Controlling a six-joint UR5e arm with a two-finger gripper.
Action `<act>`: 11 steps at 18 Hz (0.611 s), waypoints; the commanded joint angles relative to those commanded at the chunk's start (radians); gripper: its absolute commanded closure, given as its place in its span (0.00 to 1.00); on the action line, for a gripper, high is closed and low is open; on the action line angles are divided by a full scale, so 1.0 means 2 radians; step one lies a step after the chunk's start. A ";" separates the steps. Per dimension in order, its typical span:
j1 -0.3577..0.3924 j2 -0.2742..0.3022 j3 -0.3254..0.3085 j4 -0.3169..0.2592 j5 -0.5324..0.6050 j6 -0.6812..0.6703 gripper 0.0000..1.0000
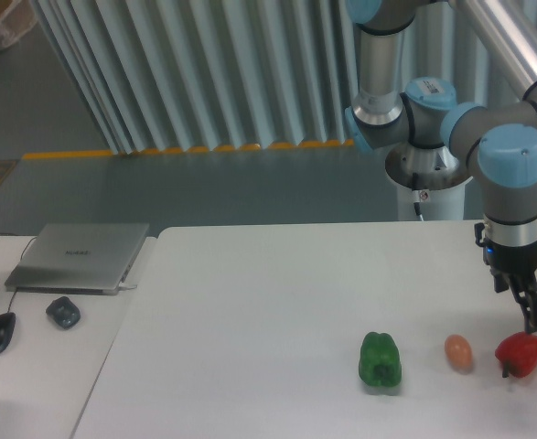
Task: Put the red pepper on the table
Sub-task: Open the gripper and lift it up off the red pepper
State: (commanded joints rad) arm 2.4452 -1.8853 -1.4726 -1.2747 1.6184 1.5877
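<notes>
Resting on the white table (250,302), red pepper (518,353), pincer (530,309) just above, spread unclear, ribbed grey wall (204,73) behind

Arm bent down at the right, jaws of the gripper (531,315) seemingly apart, downward-pointing.

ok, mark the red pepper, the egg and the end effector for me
red pepper (519,353), fixed camera, middle of its glossy body
egg (458,352), fixed camera, centre of the shell
end effector (533,315), fixed camera, at the dark fingertips just above the pepper
</notes>
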 joint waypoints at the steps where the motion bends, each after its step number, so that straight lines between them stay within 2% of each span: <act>1: 0.002 0.001 0.000 -0.002 -0.001 0.001 0.00; 5: 0.002 0.005 -0.005 0.001 0.003 0.027 0.00; 11: 0.002 0.005 -0.009 0.003 0.003 0.028 0.00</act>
